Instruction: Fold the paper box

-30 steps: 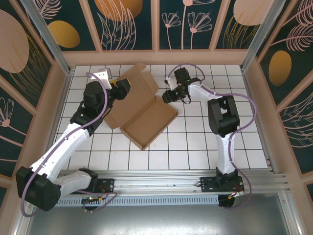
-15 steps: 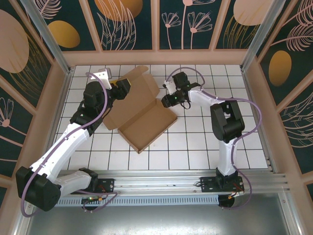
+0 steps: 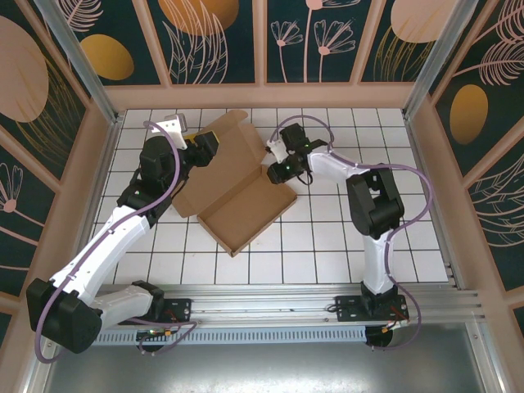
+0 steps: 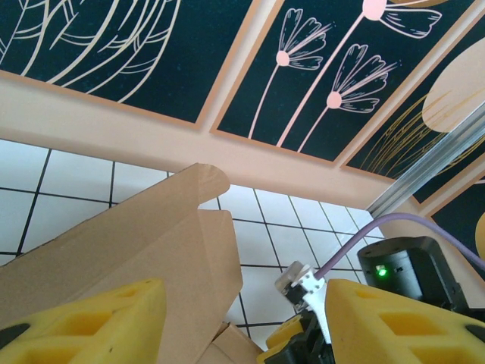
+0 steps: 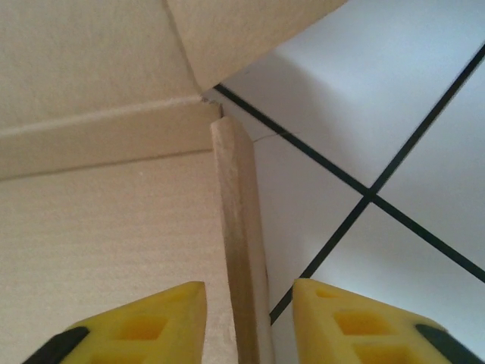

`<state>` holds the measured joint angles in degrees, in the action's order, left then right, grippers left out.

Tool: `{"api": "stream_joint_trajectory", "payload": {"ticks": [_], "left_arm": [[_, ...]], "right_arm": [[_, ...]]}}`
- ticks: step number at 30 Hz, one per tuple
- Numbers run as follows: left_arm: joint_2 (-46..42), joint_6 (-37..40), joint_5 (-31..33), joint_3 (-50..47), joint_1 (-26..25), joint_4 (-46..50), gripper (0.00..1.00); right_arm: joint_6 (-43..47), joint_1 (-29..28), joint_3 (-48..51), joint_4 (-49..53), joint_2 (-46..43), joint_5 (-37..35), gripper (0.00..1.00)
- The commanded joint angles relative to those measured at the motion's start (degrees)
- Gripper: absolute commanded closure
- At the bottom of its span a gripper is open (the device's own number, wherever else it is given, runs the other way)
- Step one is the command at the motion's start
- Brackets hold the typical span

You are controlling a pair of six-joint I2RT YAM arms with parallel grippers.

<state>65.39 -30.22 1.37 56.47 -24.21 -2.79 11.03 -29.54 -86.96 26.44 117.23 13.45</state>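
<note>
Your right claw (image 5: 248, 303) stood open astride the top edge of one upright side wall (image 5: 239, 227) of the paper box (image 3: 241, 209), one finger inside the tray and one outside, with a sliver of daylight on each side and no pinch made. The wall sat nearer the inner finger than the outer one; in my judgement, an uneven close would have bent the wall outward or creased it off its score line instead of gripping it squarely. The corner where this wall met the neighbouring panel lay just ahead of the fingers, so a push forward could have jammed or torn it. Your left claw (image 4: 244, 303) also stood open, its fingers wide apart, with the raised lid panel (image 4: 136, 243) beyond and below them, not clamped. That panel had no secure hold and could have sprung back or slipped off. The box itself rested on the tiled surface (image 3: 319, 237) between the two arms, tray open upward, lid tilted up toward the left arm. With nothing pinning it, any sideways pull risked sliding the whole box.
</note>
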Motion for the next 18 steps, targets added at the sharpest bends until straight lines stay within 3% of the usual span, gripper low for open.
{"api": "stream_joint_trajectory", "payload": {"ticks": [1, 7, 10, 18], "left_arm": [[-1.13, 0.18, -0.45, -0.22, 0.28, -1.52, 0.42], [-1.32, 0.07, -0.69, -0.23, 0.30, -1.52, 0.42], [-1.40, 0.04, -0.66, -0.29, 0.31, -1.58, 0.42], [-1.50, -0.01, -0.76, -0.33, 0.30, -1.61, 0.42]], "right_arm": [[0.76, -1.39, 0.01, 2.34, 1.29, -3.72, 0.71], [0.57, -2.70, 1.27, 2.57, 1.59, -5.73, 0.72], [0.49, -2.98, 1.70, 2.55, 1.60, -6.76, 0.77], [0.93, -3.13, 2.75, 2.46, 1.71, -8.42, 0.70]]}}
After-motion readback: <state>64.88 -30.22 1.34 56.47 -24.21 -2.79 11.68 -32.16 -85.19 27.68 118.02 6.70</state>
